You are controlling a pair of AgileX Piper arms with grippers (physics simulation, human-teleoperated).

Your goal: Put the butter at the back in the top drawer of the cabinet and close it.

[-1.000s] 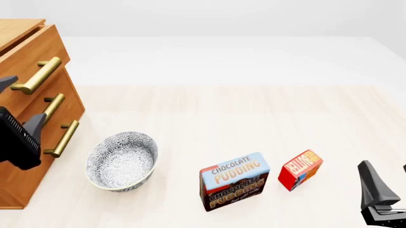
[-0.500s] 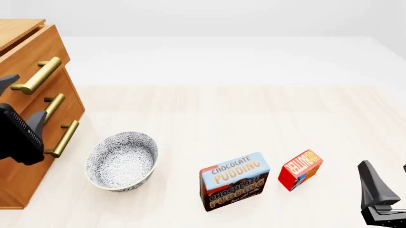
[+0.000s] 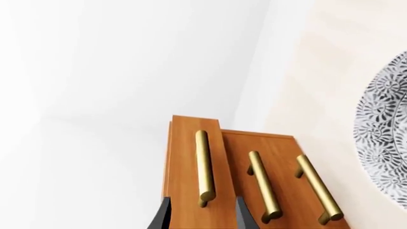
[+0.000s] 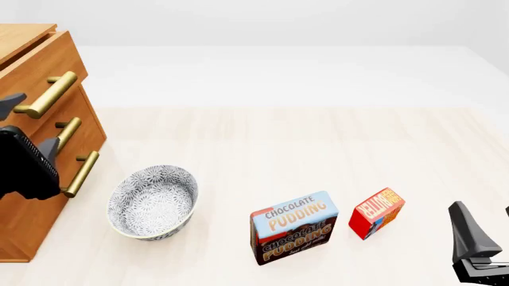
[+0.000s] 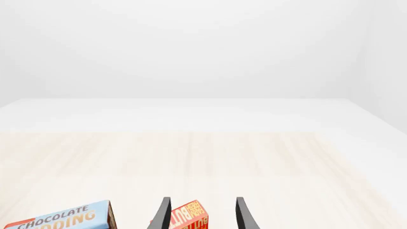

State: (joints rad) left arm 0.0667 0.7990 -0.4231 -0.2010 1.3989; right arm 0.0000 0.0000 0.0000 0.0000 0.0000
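Observation:
The orange-brown cabinet (image 4: 32, 196) stands at the left edge. The brass handle (image 4: 47, 94) of its top drawer (image 4: 49, 65) shows in the left wrist view (image 3: 203, 164) too. My left gripper (image 4: 32, 125) is open in front of the drawer fronts. In the left wrist view (image 3: 202, 214) its fingers straddle the near end of the top handle without closing on it. The red butter box (image 4: 376, 213) stands on the table at the front right. My right gripper (image 4: 487, 229) is open and empty, to the right of the butter and apart from it. The right wrist view shows the butter (image 5: 189, 217) just ahead between the fingers.
A blue-and-brown Chocolate Pudding box (image 4: 294, 226) stands just left of the butter. A patterned grey-and-white bowl (image 4: 152, 201) sits near the cabinet's lower drawers. Two more brass handles (image 4: 67, 132) are below the top one. The pale wooden table (image 4: 278, 137) stretches behind.
My left gripper has risen a little and moved closer to the top drawer's handle. The right arm, the butter and the other objects have not moved.

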